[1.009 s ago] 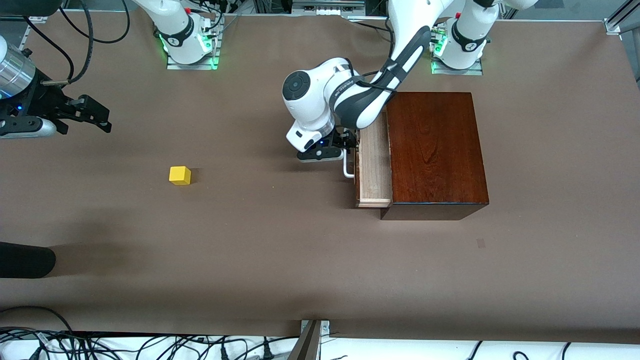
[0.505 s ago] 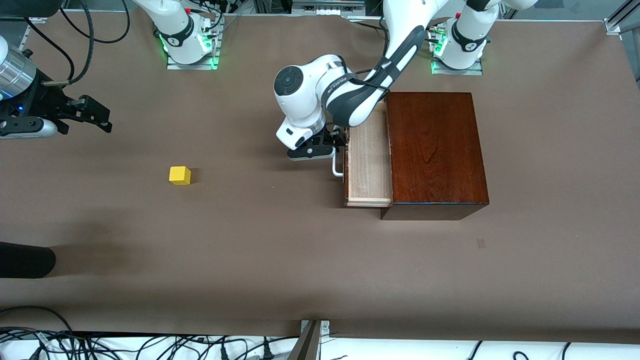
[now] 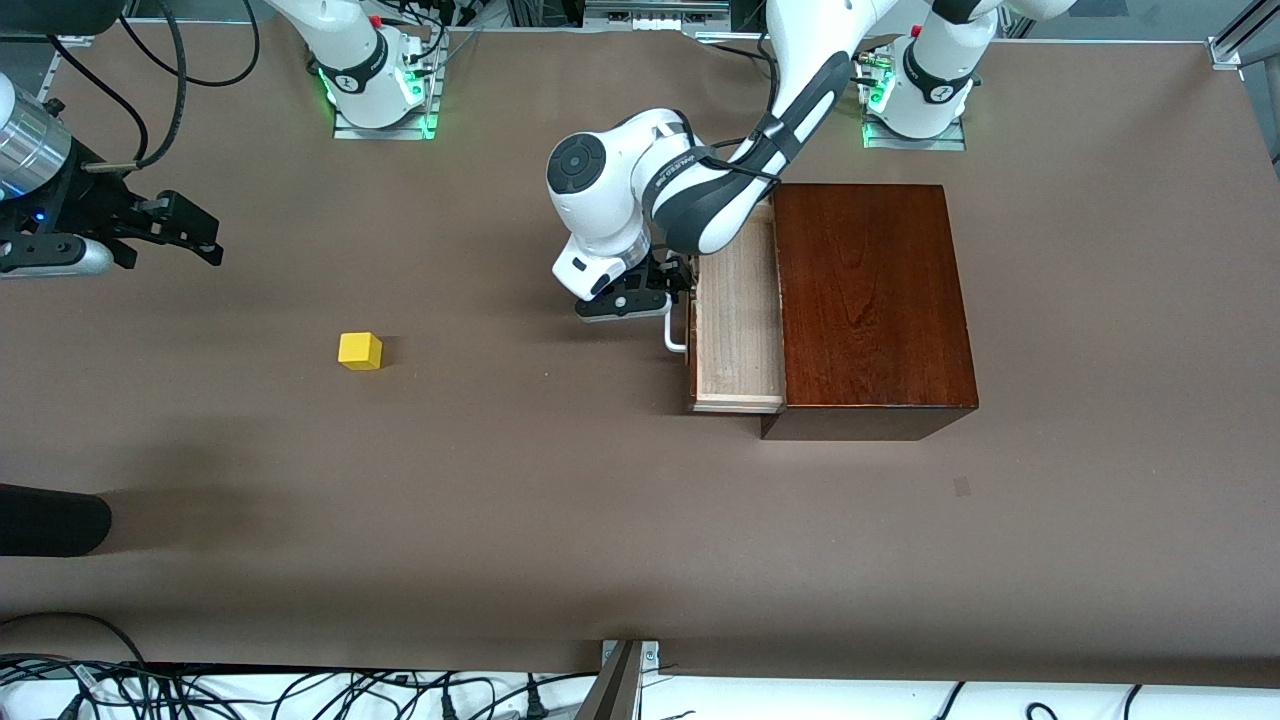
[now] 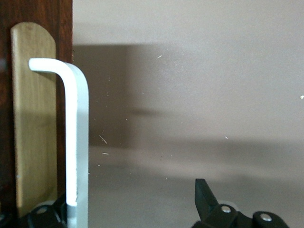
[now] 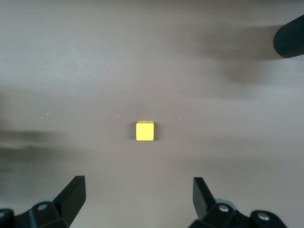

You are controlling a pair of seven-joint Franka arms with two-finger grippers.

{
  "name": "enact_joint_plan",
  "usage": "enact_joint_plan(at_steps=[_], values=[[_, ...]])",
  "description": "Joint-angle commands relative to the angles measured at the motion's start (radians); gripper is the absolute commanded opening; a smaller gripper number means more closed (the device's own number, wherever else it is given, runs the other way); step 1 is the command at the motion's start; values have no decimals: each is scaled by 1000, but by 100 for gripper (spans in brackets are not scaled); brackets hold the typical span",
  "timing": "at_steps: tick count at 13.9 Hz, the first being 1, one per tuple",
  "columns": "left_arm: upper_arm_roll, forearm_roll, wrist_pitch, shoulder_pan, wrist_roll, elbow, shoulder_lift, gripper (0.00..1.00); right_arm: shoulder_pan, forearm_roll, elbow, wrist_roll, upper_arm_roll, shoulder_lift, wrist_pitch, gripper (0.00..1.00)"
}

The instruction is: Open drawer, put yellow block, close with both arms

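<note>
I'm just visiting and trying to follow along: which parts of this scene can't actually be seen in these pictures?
- The far end of the drawer: in the front view the left arm covers it.
- The left gripper at the white handle: its wrist view cuts off the fingers.
- The right gripper: the front view's edge crops its arm.
- The yellow block: only its top shows.

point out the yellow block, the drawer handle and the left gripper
yellow block (image 3: 360,351), front view, top face
drawer handle (image 4: 76,142), left wrist view, middle of the white bar
left gripper (image 3: 668,290), front view, between its fingertips at the handle
</note>
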Motion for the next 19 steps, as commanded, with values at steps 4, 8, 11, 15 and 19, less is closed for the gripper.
enact_joint_plan(at_steps=[4,8,11,15,19], values=[[-15,-49,-129,-21,52,88,-3,100,-11,-11,-93,-14,-10,9,120,100],[-12,-64,-211,-1,72,91,-104,100,-11,-11,-188,-2,-10,22,223,100],[-22,-89,-343,98,240,91,-233,100,-11,-7,-225,8,-10,89,289,100],[-18,-81,-469,284,572,70,-322,100,-9,0,-320,31,-7,137,454,100],[-22,-95,-475,506,880,-10,-417,100,-6,1,-447,32,-4,164,655,100]])
